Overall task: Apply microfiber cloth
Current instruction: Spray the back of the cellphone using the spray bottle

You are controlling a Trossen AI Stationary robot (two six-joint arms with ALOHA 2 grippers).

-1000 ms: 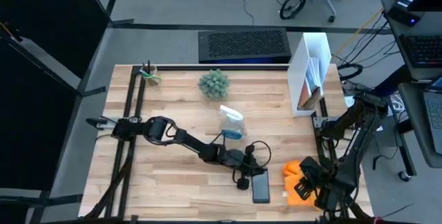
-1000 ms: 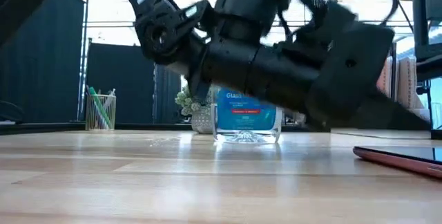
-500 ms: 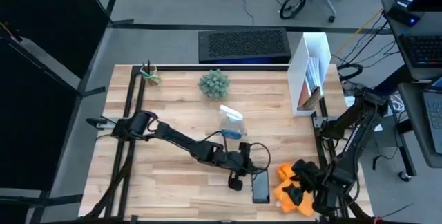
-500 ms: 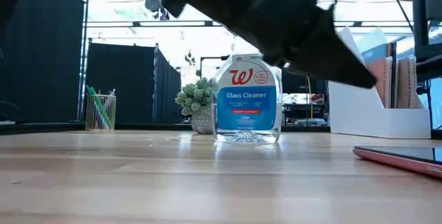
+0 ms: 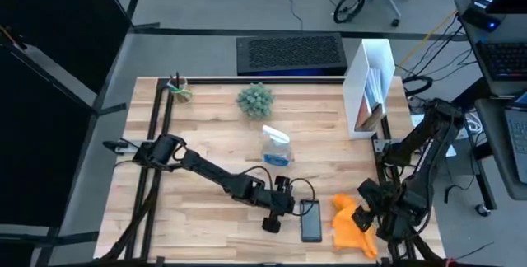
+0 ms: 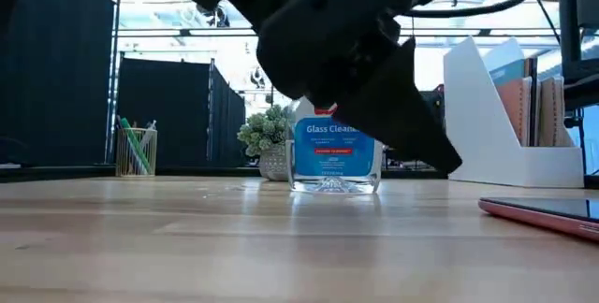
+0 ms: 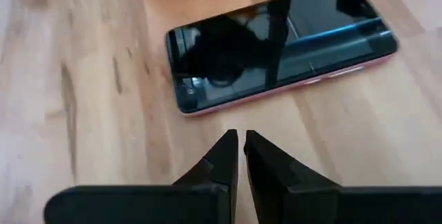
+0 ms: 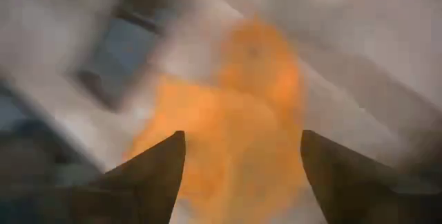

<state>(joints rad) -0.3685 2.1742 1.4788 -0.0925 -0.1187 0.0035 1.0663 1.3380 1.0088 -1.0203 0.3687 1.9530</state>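
Observation:
The orange microfiber cloth (image 5: 349, 226) lies crumpled on the wood near the table's front right, just right of the dark phone (image 5: 310, 220). My right gripper (image 5: 368, 211) is over the cloth's right side. Its wrist view shows the fingers (image 8: 242, 144) open, with the cloth (image 8: 235, 127) spread beyond them and blurred. My left gripper (image 5: 291, 210) is low over the table just left of the phone, pointing at it. Its fingers (image 7: 240, 138) are shut, a short way from the phone's long edge (image 7: 276, 44). The phone lies flat, screen up.
A spray bottle of blue glass cleaner (image 5: 276, 147) stands behind the phone, partly hidden by a dark arm in the low view (image 6: 332, 153). Farther back are a small plant (image 5: 255, 100), a pen cup (image 5: 179, 87) and a white file holder (image 5: 369, 86). Bare wood lies at the front left.
My left gripper has drawn back a little toward the table's near left, away from the phone. My right gripper, earlier on top of the cloth, has gone toward the right and far side. The cloth now lies slightly nearer the phone and the front edge, with more of it showing.

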